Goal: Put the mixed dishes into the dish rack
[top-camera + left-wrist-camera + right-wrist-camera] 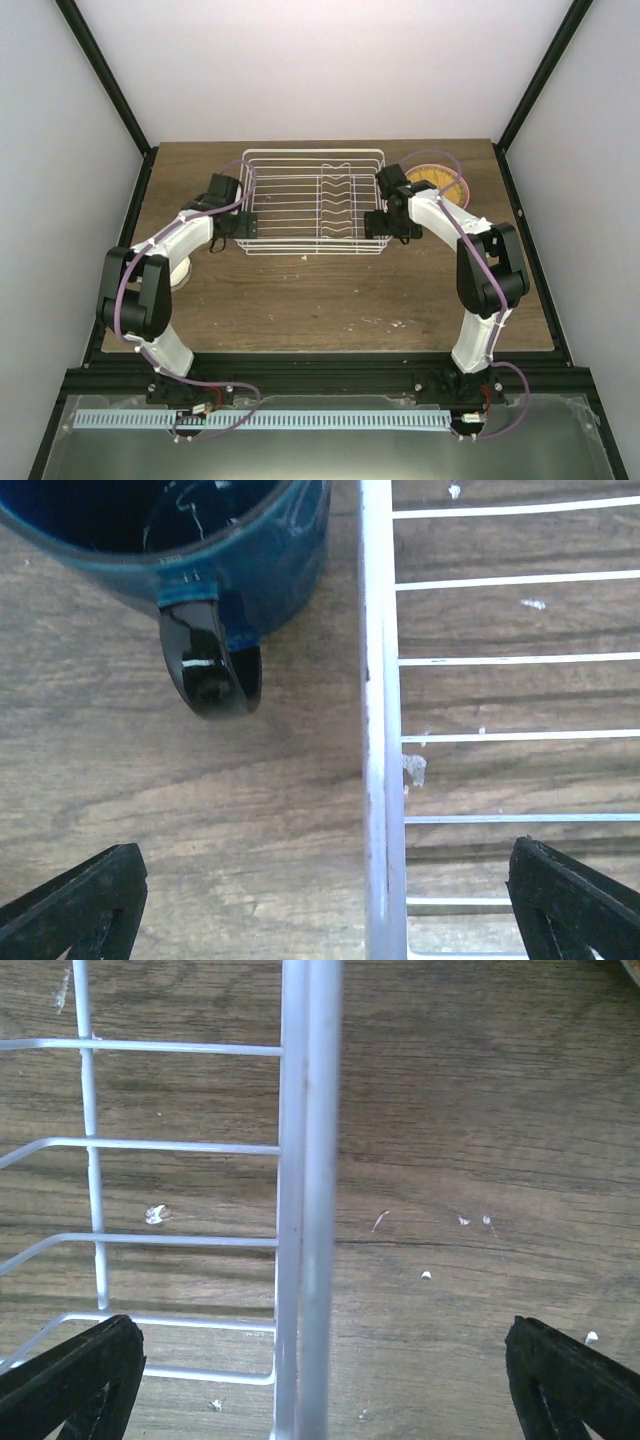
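Both arms reach to opposite ends of the white wire dish rack (315, 203), which sits mid-table toward the far edge of the wooden table (330, 300). The left gripper (322, 905) is spread wide and holds nothing, its two black fingertips (80, 900) straddling the rack's left side rail, one over bare wood and one over the rack floor. Just ahead of it a dark blue mug (200, 550) stands upright on the table, outside and just beside that rail, its glossy handle (210, 665) pointing back toward the gripper and clear of the fingers. The right gripper (320, 1380), jaws likewise fully parted and empty, straddles the rack's right side rail in the same manner. From above, a yellow-orange plate (445, 185) lies on the table beside the rack's far right corner, partly behind the right arm, and a cream-white bowl (182, 275) shows under the left arm, well apart from the rack.
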### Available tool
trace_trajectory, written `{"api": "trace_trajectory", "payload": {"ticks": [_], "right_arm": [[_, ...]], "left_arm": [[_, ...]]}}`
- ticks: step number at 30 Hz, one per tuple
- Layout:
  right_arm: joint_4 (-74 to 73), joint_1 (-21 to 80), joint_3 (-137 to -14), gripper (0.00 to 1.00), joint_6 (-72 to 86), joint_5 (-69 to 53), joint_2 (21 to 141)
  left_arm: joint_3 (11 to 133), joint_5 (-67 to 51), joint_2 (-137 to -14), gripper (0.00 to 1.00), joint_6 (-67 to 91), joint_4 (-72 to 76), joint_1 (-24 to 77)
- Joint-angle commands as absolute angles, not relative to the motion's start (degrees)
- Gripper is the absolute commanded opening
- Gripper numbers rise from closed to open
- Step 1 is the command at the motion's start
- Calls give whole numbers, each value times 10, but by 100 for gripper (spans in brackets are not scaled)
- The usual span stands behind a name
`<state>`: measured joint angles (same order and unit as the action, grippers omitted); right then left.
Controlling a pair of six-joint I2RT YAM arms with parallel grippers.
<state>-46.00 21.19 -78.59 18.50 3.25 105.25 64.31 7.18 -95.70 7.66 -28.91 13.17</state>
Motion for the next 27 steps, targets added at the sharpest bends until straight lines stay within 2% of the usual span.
{"api": "trace_trajectory", "payload": {"ticks": [1, 10, 27], "right_arm": [[-486, 217, -783, 100, 181, 27, 1021], [-527, 217, -763, 100, 186, 19, 991], [-547, 218, -648, 100, 216, -17, 913]], "left_arm": [[620, 59, -930, 100, 81, -323, 139], [587, 55, -891, 100, 92, -344, 151], [536, 42, -844, 100, 104, -389, 168]]}}
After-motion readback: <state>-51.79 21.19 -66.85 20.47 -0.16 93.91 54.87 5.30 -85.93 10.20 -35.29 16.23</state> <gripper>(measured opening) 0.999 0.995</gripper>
